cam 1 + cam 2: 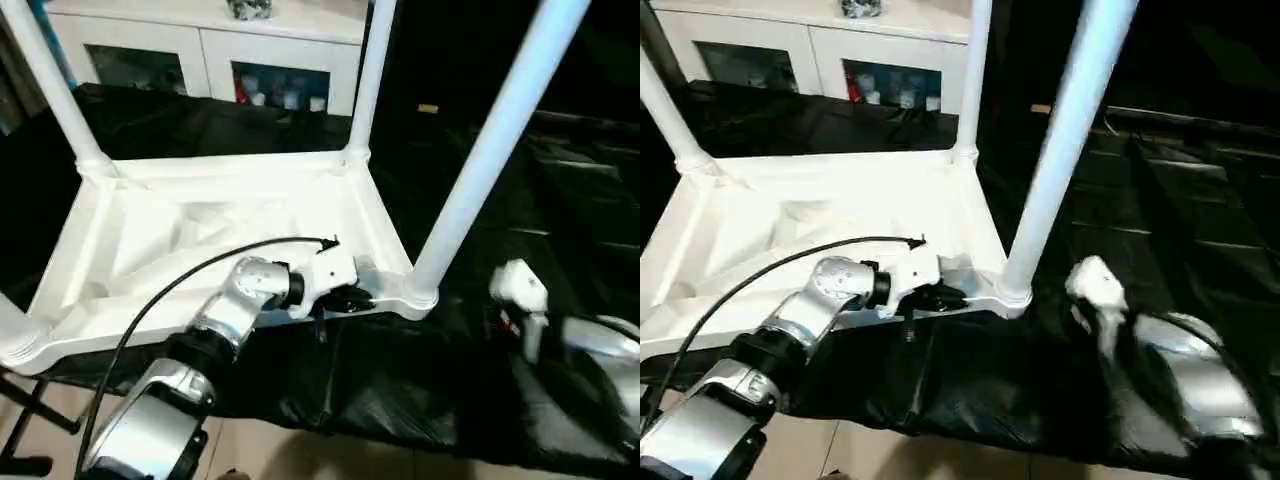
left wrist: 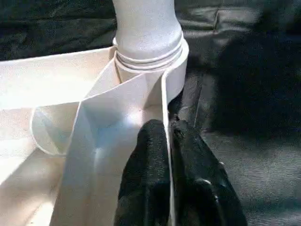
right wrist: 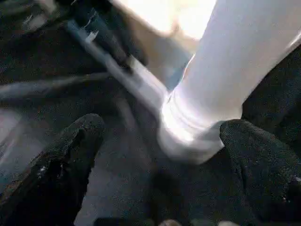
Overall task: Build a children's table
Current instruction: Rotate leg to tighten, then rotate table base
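Note:
The children's table top (image 1: 200,230) lies upside down on the black cloth, ribbed side up. Four legs stand in its corner sockets: far left leg (image 1: 50,90), far right leg (image 1: 370,70), near right leg (image 1: 490,150), near left leg. The near left socket (image 1: 12,345) is at the picture's edge. My left gripper (image 1: 352,298) is shut on the top's near rim (image 2: 165,99), just beside the near right leg's ridged collar (image 2: 148,54). My right gripper (image 3: 164,129) stands open on either side of that leg's base (image 3: 188,132), fingers apart from it.
A white cabinet (image 1: 200,50) with glass doors stands behind the work surface. Black cloth (image 1: 420,390) covers the surface to its near edge, with pale floor (image 1: 280,450) below. A black cable (image 1: 170,290) arcs over my left forearm.

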Tool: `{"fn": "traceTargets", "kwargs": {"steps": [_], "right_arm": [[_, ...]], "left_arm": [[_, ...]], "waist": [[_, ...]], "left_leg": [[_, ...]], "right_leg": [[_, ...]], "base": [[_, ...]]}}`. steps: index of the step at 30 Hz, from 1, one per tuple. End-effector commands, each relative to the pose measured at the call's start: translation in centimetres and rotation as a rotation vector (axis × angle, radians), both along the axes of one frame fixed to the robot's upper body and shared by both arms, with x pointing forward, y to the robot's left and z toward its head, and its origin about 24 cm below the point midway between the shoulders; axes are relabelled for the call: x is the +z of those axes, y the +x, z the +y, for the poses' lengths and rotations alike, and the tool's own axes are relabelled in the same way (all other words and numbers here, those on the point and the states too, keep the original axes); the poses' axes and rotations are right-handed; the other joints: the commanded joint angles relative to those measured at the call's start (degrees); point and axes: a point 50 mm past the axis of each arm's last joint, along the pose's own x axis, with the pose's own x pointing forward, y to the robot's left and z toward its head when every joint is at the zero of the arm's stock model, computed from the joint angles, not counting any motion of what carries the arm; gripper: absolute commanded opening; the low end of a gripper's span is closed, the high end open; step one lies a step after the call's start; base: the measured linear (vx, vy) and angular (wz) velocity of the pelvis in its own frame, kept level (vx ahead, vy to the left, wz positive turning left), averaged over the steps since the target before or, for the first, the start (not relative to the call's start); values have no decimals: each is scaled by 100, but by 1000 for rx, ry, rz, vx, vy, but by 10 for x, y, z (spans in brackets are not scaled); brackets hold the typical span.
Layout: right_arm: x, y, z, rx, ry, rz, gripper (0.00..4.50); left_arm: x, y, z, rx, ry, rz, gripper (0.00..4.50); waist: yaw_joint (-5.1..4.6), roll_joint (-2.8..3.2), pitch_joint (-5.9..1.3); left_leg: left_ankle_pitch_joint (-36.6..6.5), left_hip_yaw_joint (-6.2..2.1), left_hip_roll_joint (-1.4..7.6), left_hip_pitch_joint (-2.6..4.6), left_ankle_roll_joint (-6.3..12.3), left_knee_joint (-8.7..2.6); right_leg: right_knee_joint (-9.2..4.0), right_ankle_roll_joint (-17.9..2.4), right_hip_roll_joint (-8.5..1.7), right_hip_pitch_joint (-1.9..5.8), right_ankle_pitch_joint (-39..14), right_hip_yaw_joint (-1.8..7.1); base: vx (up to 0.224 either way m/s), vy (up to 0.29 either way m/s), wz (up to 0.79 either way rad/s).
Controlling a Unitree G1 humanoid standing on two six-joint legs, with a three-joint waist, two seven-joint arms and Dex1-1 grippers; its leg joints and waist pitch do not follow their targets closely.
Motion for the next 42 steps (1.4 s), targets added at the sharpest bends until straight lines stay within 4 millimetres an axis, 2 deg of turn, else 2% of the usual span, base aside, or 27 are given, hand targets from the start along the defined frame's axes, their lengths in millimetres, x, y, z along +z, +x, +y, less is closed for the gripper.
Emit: {"fn": "traceTargets", "kwargs": {"steps": [1, 3, 5, 7, 9, 10, 11, 14, 15, 16, 17, 18, 19, 21, 22, 23, 24, 26, 27, 28, 29, 31, 33, 36, 37, 38, 42], "right_arm": [[11, -2, 5, 54, 22, 4, 450], [17, -3, 13, 75, 65, 4, 450], [18, -2, 17, 77, 78, 1, 450], [18, 0, 25, 77, 119, 10, 450], [14, 1, 40, 96, 152, 24, 450], [12, 0, 44, 102, 160, 36, 450], [9, 1, 50, 108, 162, 36, 450], [3, 2, 73, 129, 200, 48, 450], [3, 2, 73, 129, 200, 48, 450], [1, 6, 85, 114, 215, 17, 450], [0, 11, 94, 79, 225, -8, 450], [0, 11, 94, 79, 225, -8, 450], [-3, 18, 101, 13, 249, 2, 450], [-6, 33, 119, -114, 293, -24, 450], [-6, 33, 119, -114, 293, -24, 450], [-5, 37, 124, -148, 300, -42, 450], [-6, 44, 126, -222, 305, -57, 450], [-7, 54, 125, -348, 309, -71, 450], [-8, 58, 123, -397, 311, -72, 450], [-8, 61, 120, -447, 318, -71, 450], [-8, 64, 118, -480, 323, -71, 450], [-8, 69, 110, -540, 311, -83, 450], [-8, 78, 91, -631, 269, -113, 450], [-7, 81, 83, -654, 248, -129, 450], [-6, 83, 80, -663, 236, -142, 450], [-5, 86, 75, -679, 223, -162, 450], [7, 101, 48, -758, 173, -237, 450]], "left_arm": [[7, -2, 6, -17, -34, 28, 68], [17, -6, 16, -31, -74, 49, 99], [19, -7, 20, -32, -75, 59, 105], [24, -13, 32, -50, -62, 91, 121], [33, -24, 51, -58, -44, 163, 139], [36, -27, 55, -57, -46, 178, 139], [40, -31, 60, -54, -52, 198, 145], [54, -46, 76, -43, -69, 271, 181], [54, -46, 76, -43, -69, 271, 181], [53, -51, 83, -23, -34, 279, 183], [50, -54, 88, 2, 2, 278, 190], [50, -54, 88, 2, 2, 278, 215], [45, -57, 93, 31, 39, 274, 221], [33, -61, 100, 103, 119, 254, 225], [33, -61, 100, 103, 119, 254, 225], [31, -60, 100, 124, 129, 235, 248], [29, -58, 98, 157, 129, 214, 248], [27, -53, 95, 201, 129, 178, 269], [26, -52, 93, 215, 132, 166, 277], [26, -50, 90, 232, 133, 153, 277], [26, -50, 88, 245, 133, 144, 287], [25, -47, 84, 272, 133, 120, 304], [23, -38, 72, 324, 113, 57, 321], [22, -37, 68, 326, 108, 46, 341], [21, -36, 65, 324, 105, 43, 341], [21, -35, 62, 329, 101, 33, 353], [19, -22, 51, 382, 99, -56, 380]], "waist": [[24, -101, -312], [-14, -51, -318], [-16, -30, -329], [-16, -15, -317], [-41, -12, -318], [-57, 4, -296], [-64, 27, -296], [-56, 64, -256], [-53, 64, -266], [-67, 67, -258], [-84, 78, -247], [-66, -78, -250], [-72, 12, -239], [-94, 26, -244], [-116, 13, -243], [-120, 20, -255], [-131, 16, -258], [-119, 34, -260], [-105, 17, -269], [-103, 42, -272], [-88, 30, -280], [-62, 53, -286], [-13, 48, -282], [28, 39, -288], [33, 48, -287], [28, 28, -293], [44, 20, -310]], "left_leg": [[-871, 11, 106, -43, 641, -314], [-789, 15, 107, -38, 666, -309], [-724, 29, 124, 3, 684, -294], [-680, 36, 131, 5, 689, -298], [-769, 36, 145, 31, 558, -322], [-784, 28, 132, 6, 546, -341], [-926, 42, 137, 51, 436, -344], [-1318, 58, 123, 80, 199, -374], [-1325, 44, 129, 79, 145, -382], [-1302, 37, 123, 49, 122, -397], [-1394, 45, 108, 66, 68, -403], [-1314, 32, 85, 18, 73, -404], [-1341, 32, 100, 59, 40, -416], [-1382, 22, 102, 61, -83, -429], [-1392, 23, 94, 48, -110, -433], [-1405, 15, 88, 58, -167, -434], [-1381, 21, 90, 76, -196, -427], [-1313, 18, 83, 80, -228, -426], [-1220, 29, 73, 87, -256, -414], [-1165, 24, 68, 74, -262, -410], [-1090, 36, 59, 80, -238, -395], [-986, 43, 50, 78, -224, -381], [-1047, 58, 49, 88, -218, -370], [-1111, 55, 46, 74, -228, -361], [-1103, 44, 48, 62, -238, -367], [-1059, 51, 39, 60, -227, -356], [-953, 52, 28, 45, -172, -319]], "right_leg": [[-354, -1192, -223, 331, -701, 148], [-322, -1338, -213, 324, -465, 144], [-303, -1459, -212, 296, -307, 146], [-276, -1582, -199, 292, -121, 147], [-249, -1595, -199, 286, -237, 142], [-264, -1577, -190, 283, -335, 140], [-273, -1563, -182, 257, -507, 143], [-327, -1443, -154, 214, -953, 160], [-298, -1433, -172, 231, -936, 164], [-296, -1401, -167, 234, -948, 166], [-321, -1325, -150, 202, -1074, 167], [-309, -1194, -173, 242, -1291, 164], [-345, -1143, -188, 188, -1414, 185], [-338, -1090, -177, 181, -1414, 184], [-334, -1069, -174, 180, -1387, 187], [-329, -1036, -173, 189, -1349, 185], [-319, -1073, -165, 171, -1194, 187], [-293, -1128, -158, 181, -1009, 184], [-277, -1144, -149, 194, -813, 186], [-256, -1149, -152, 204, -711, 190], [-250, -1146, -138, 211, -544, 189], [-232, -1157, -132, 220, -332, 189], [-248, -1147, -134, 219, -388, 195], [-255, -1088, -140, 237, -497, 197], [-252, -1072, -145, 246, -513, 191], [-253, -1056, -136, 246, -475, 187], [-234, -1077, -132, 264, -333, 183]], "base": [[0, 0, 0], [0, 0, 0], [0, 0, 0], [0, 0, 0], [0, 0, 0], [0, 0, 0], [0, 0, 0], [0, 0, 0], [0, 0, 0], [0, 0, 0], [0, 0, 0], [0, 0, 0], [0, 0, 0], [0, 0, 0], [0, 0, 0], [0, 0, 0], [0, 0, 0], [0, 0, 0], [0, 0, 0], [0, 0, 0], [0, 0, 0], [0, 0, 0], [0, 0, 0], [0, 0, 0], [0, 0, 0], [0, 0, 0], [0, 0, 0]]}}
